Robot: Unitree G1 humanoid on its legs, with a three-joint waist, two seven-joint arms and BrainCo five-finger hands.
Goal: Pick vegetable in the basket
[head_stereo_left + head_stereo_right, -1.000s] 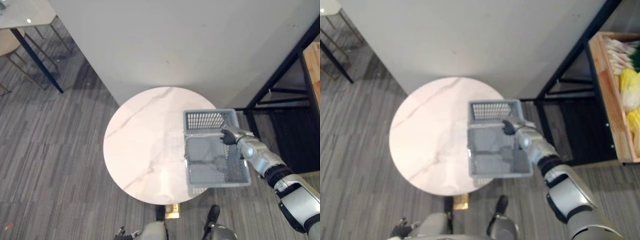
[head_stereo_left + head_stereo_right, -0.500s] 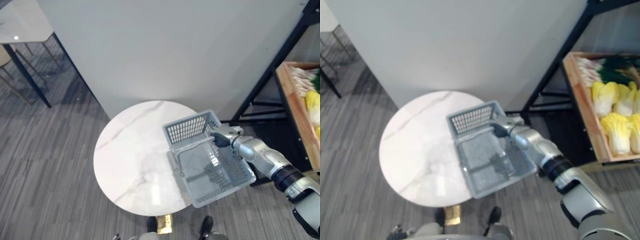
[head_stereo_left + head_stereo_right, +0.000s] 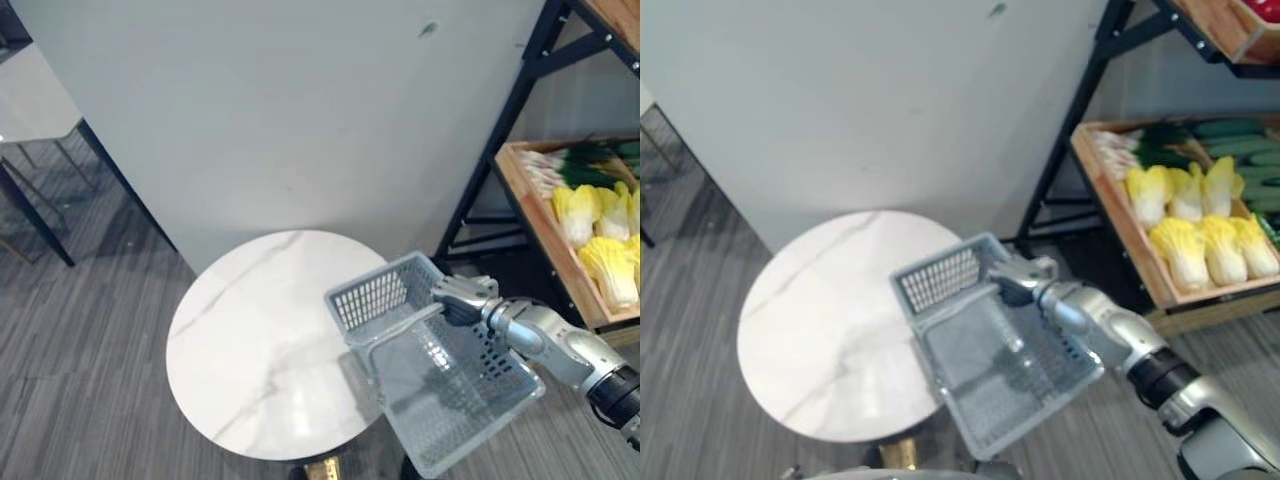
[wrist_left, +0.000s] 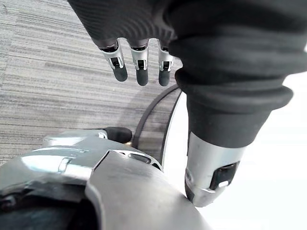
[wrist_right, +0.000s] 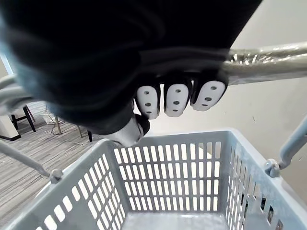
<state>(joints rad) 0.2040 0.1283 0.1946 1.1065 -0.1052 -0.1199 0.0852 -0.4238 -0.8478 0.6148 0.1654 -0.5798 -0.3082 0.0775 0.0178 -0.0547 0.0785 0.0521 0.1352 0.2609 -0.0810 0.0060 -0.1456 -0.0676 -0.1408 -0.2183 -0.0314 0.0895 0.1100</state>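
At the far left stands one pale side table (image 3: pixel 30 95) on dark legs. The left hand (image 4: pixel 140 64) hangs over the grey carpet with its fingers straight and loose, holding nothing. In the middle is one round white marble table (image 3: pixel 255 345), its top bare. Just right of it one grey slatted basket (image 3: pixel 445 395) hangs in the air, tilted, its far left corner over the table's right edge; there is nothing inside it. The right hand (image 3: pixel 462 300) carries it, fingers (image 5: pixel 175 98) curled round the handle bar (image 5: pixel 268 55). Further right is one black metal rack (image 3: pixel 1080 120) holding a wooden crate (image 3: pixel 1120 235). The vegetables lie in that crate, well apart from the basket: about six yellow cabbages (image 3: pixel 1185 250), a bunch of white-stemmed greens (image 3: pixel 1120 150) at the far end, and some cucumbers (image 3: pixel 1240 150) I cannot count.
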